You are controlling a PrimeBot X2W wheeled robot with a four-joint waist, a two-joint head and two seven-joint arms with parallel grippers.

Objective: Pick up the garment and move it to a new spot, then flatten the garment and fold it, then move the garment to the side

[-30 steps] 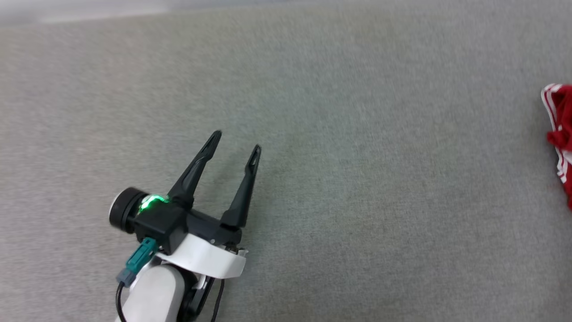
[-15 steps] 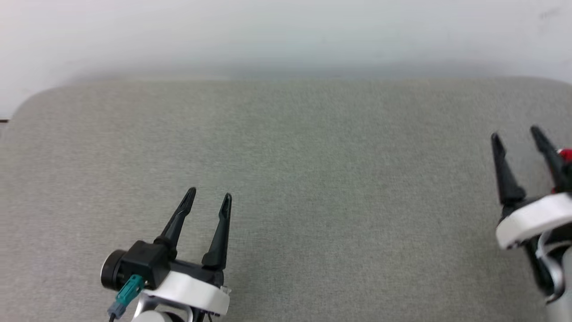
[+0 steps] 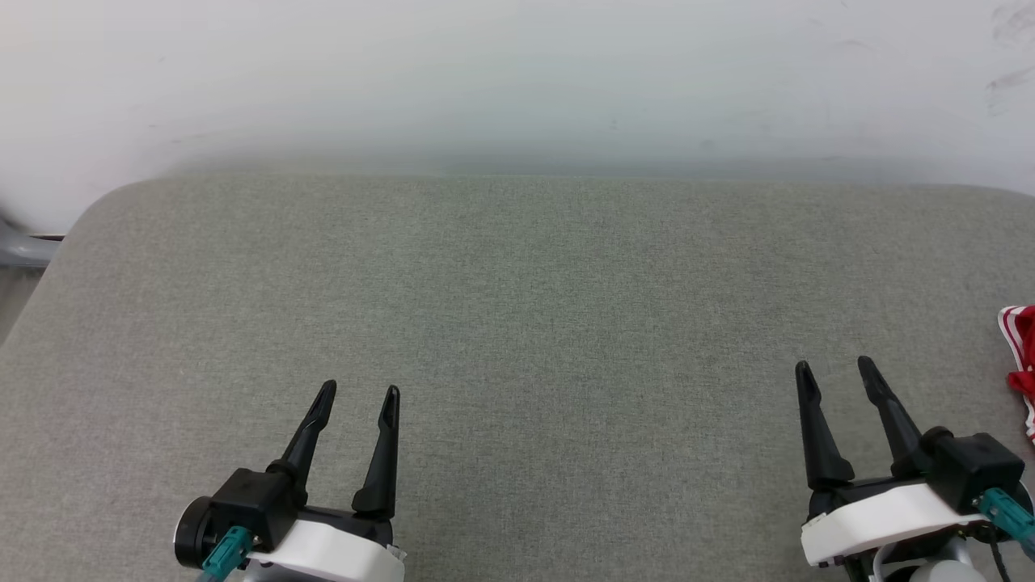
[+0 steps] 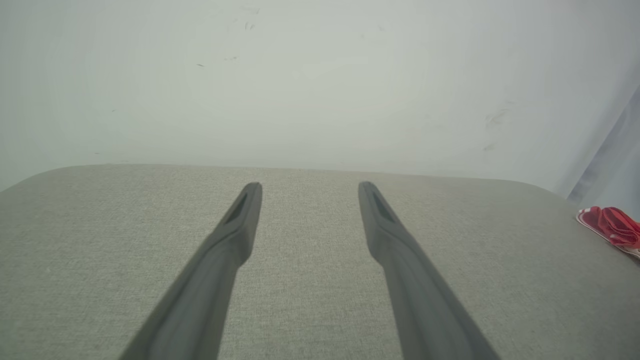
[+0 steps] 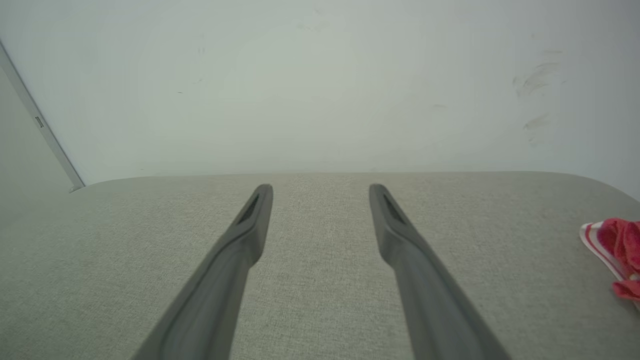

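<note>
Left gripper [image 3: 360, 390] and right gripper [image 3: 834, 364] hover with fingers spread, empty, well apart from the garment [image 3: 1024, 356].

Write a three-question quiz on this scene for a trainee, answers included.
1. True or false: the right gripper is shut on the garment.
2. In the head view, where does the garment lie? A. At the right edge of the grey surface, beyond the right gripper. B. Midway between the two grippers. C. At the far-left corner.
3. Fill in: the left gripper, like the right gripper, has its jaws ____ and holds nothing.

Key: 1. False. 2. A. 3. Open.
</note>
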